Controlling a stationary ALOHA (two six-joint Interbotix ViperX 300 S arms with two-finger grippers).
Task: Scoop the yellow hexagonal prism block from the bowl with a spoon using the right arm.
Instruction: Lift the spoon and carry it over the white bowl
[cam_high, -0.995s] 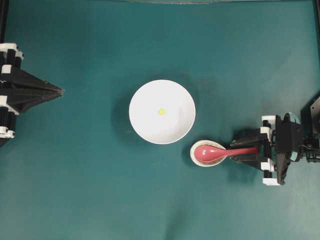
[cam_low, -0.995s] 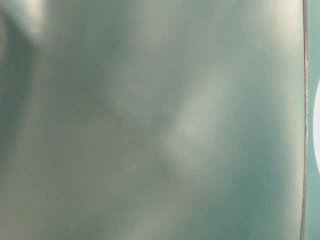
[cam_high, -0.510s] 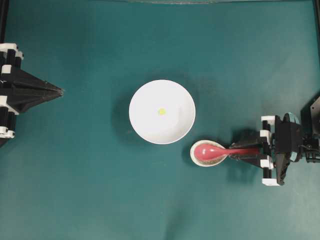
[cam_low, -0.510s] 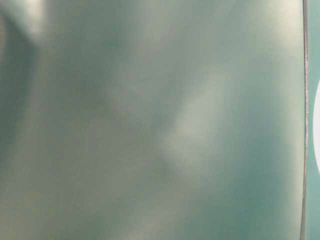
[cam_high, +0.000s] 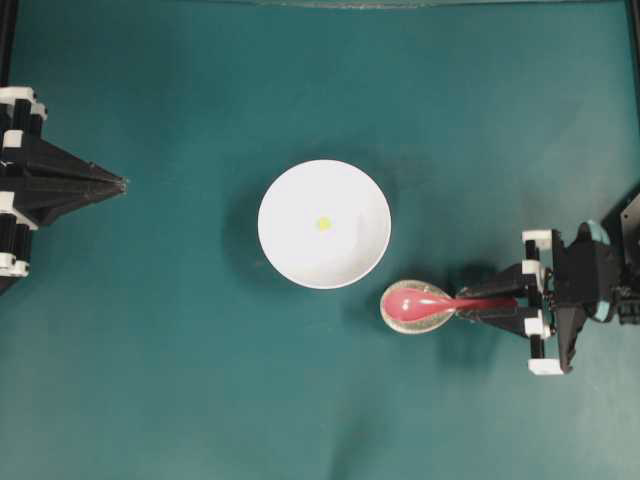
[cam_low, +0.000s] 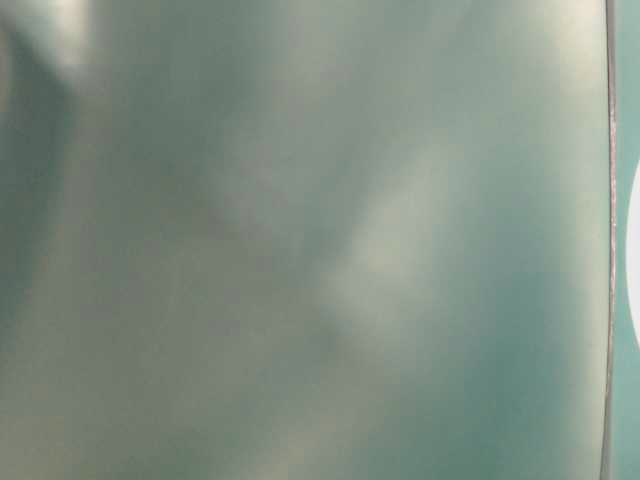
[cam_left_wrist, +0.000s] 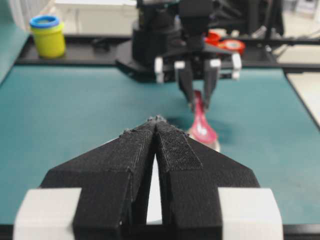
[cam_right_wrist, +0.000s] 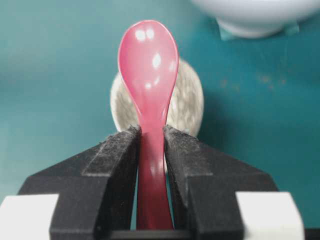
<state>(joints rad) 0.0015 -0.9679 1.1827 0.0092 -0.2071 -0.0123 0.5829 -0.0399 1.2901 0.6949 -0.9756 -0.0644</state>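
Right gripper (cam_right_wrist: 151, 145) clamps the spoon (cam_right_wrist: 148, 75) by its handle above the speckled spoon rest (cam_right_wrist: 186, 100), the yellow block (cam_high: 323, 223) sits mid-bowl (cam_high: 290, 250), and the left gripper (cam_high: 120, 183) rests closed far off.

The right gripper (cam_high: 497, 301) is clamped on the spoon (cam_high: 440, 302), its two pads pressed against either side of the handle. The right arm (cam_high: 580, 295) reaches in level from the table's right edge, with the gripper pointing toward the bowl (cam_high: 324, 224). The left gripper (cam_high: 118, 184) sits well apart from the bowl on the opposite side, its fingers pressed together to a point, holding nothing and aimed at the bowl.
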